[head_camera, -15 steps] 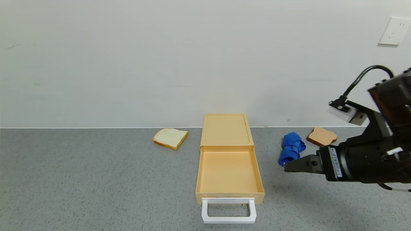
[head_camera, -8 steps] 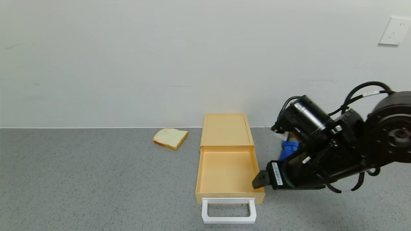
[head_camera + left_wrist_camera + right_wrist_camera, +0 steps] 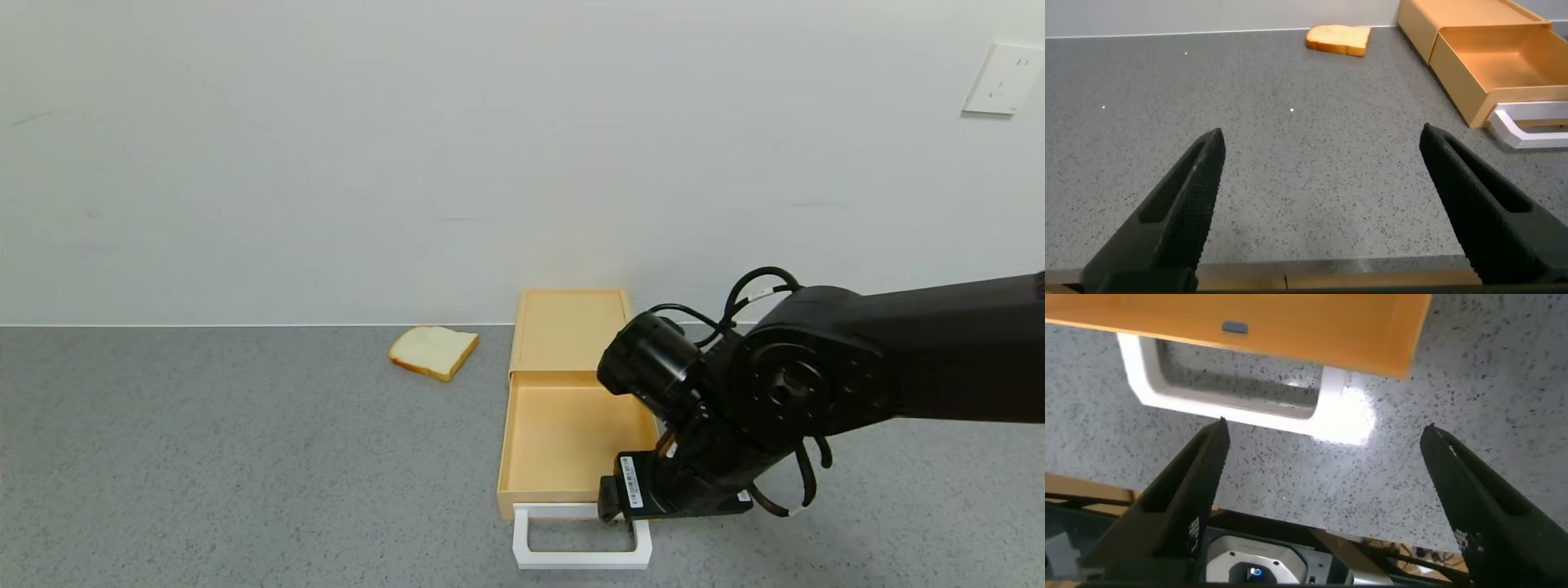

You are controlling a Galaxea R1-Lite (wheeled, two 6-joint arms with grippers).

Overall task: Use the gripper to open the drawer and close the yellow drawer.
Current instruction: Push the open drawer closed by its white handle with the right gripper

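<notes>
The pale yellow drawer box [image 3: 574,327] stands against the wall, its drawer [image 3: 563,441] pulled out and empty. The white loop handle [image 3: 581,543] points at the table's front edge. My right gripper [image 3: 611,513] hangs over the drawer's front right corner, just above the handle's right end. In the right wrist view my right gripper [image 3: 1323,437] is open and empty, with the handle [image 3: 1229,396] and the drawer front [image 3: 1282,327] just past the fingertips [image 3: 1204,478]. My left gripper [image 3: 1323,155] is open and empty, well above the table far left of the drawer [image 3: 1503,69].
A slice of white bread [image 3: 433,351] lies left of the drawer box, near the wall; it also shows in the left wrist view [image 3: 1339,37]. The right arm [image 3: 816,384] covers the table right of the drawer. A wall outlet [image 3: 1002,79] is at top right.
The right arm has swung left and down, from right of the drawer to its front right corner at the handle. It now hides the blue cloth and toast. The drawer has not moved.
</notes>
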